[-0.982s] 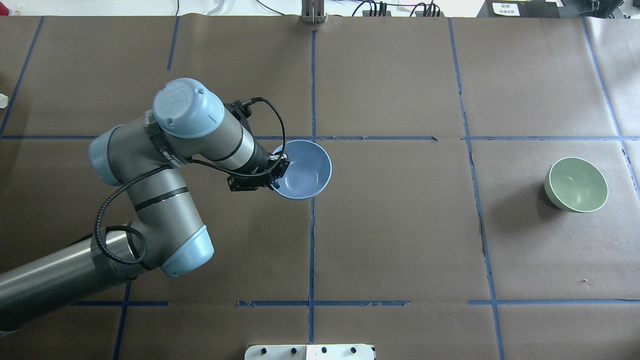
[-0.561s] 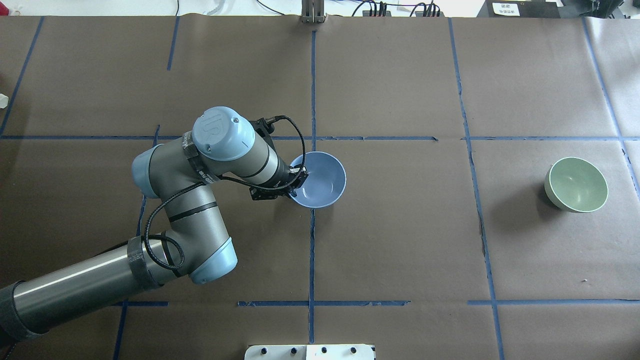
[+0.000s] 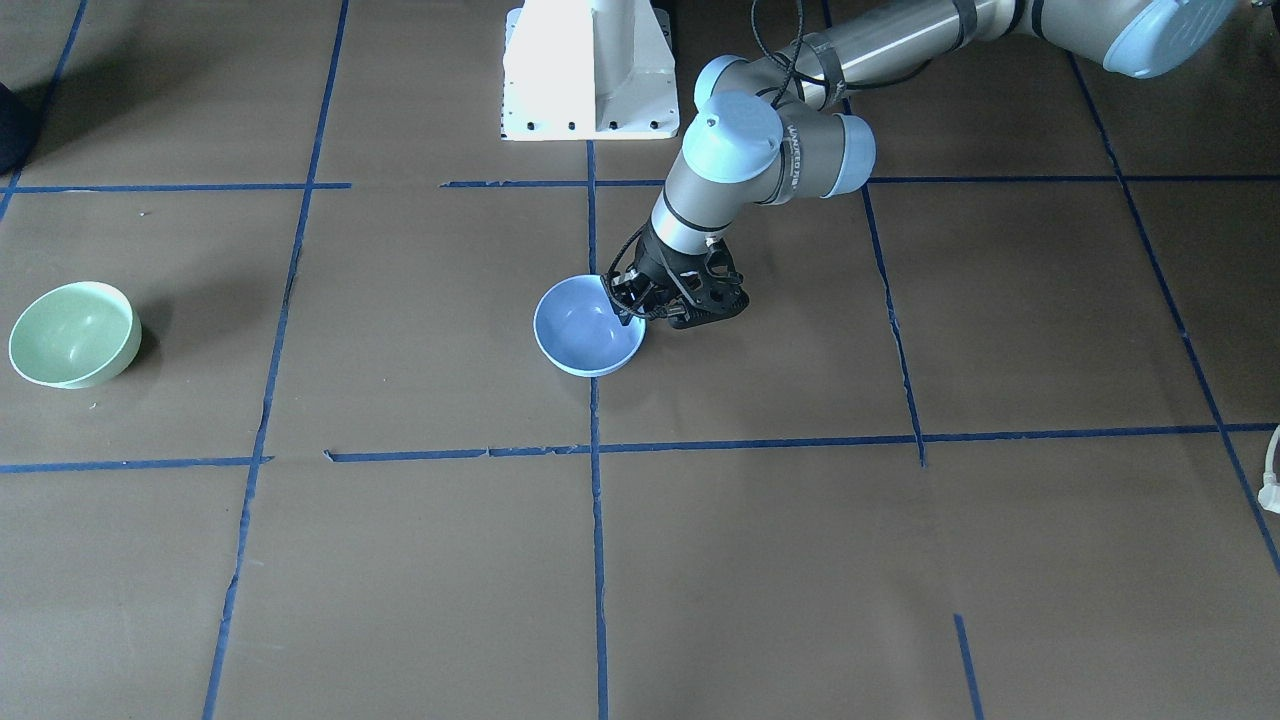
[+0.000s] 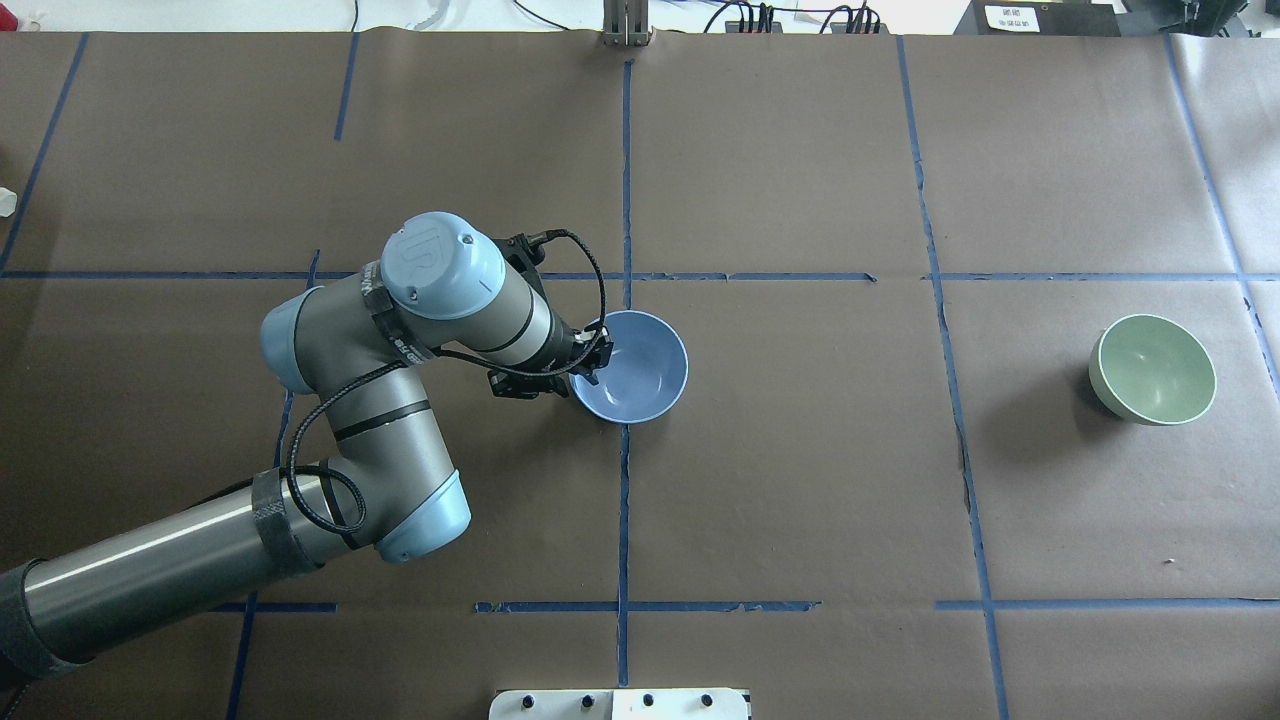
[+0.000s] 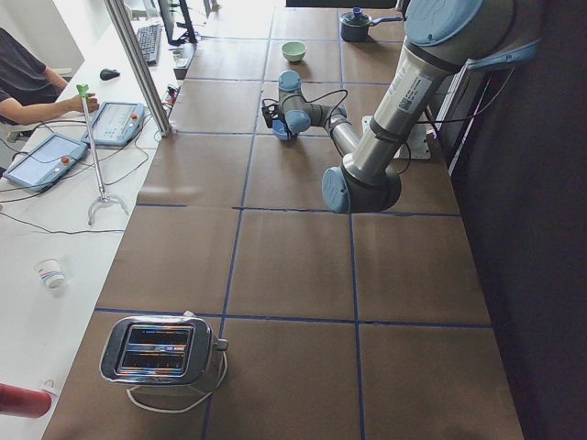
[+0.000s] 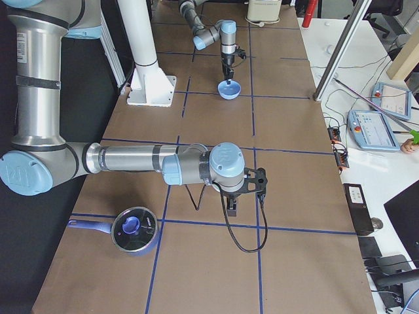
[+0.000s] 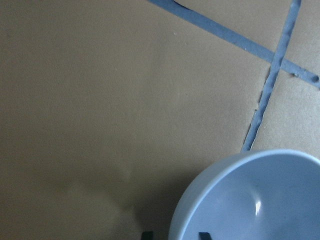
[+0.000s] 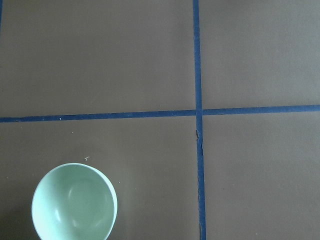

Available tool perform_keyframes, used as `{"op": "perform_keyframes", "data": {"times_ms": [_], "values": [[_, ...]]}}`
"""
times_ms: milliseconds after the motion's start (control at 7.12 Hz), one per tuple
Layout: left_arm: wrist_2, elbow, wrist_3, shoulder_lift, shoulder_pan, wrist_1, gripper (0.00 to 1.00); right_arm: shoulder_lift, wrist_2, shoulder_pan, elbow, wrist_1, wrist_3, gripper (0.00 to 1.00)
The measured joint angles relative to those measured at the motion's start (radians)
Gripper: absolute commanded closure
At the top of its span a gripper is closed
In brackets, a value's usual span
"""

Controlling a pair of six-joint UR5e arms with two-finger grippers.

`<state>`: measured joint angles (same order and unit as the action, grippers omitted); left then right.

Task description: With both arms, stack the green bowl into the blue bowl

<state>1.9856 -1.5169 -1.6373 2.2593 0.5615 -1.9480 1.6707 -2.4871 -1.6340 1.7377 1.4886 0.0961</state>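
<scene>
**Green bowl sits far to the right, nearest the right arm**

The blue bowl (image 4: 635,368) sits near the middle of the counter (image 4: 800,480), mouth up, beside a crossing of blue tape lines. The left gripper (image 4: 590,362) is at the rim on the side facing that arm. One fingertip (image 7: 203,234) is inside the wall and one outside, opening and letting go of it.

The green bowl (image 4: 1152,369) stands alone, well apart on the robot's right, also mouth up. The right arm is much the nearer one. The right gripper (image 6: 245,190) hangs above the counter, and I cannot tell whether it is wide or narrow. Its wrist camera puts the green bowl low and to the left of frame, so the bowl likely lies off to one side rather than beneath it.

Both bowls are smooth, glossy plastic, round with no long axis, so any rim point should serve. The thin, slick walls may slip in a pinch, and the matched sizes suggest a snug nest.
</scene>
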Motion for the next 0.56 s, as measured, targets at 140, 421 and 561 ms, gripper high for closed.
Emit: {"op": "perform_keyframes", "data": {"times_ms": [140,421,561], "values": [[0.034,-0.027,-0.002,-0.001,0.040,0.038,0.00,0.000,-0.005,0.029,0.005,-0.002,0.007,0.00],[0.144,-0.144,0.006,-0.034,0.143,0.161,0.00,0.007,-0.002,0.141,0.018,-0.081,0.102,0.00],[0.181,-0.216,0.030,-0.064,0.180,0.220,0.00,0.027,0.016,0.195,0.015,-0.175,0.196,0.00]]}}
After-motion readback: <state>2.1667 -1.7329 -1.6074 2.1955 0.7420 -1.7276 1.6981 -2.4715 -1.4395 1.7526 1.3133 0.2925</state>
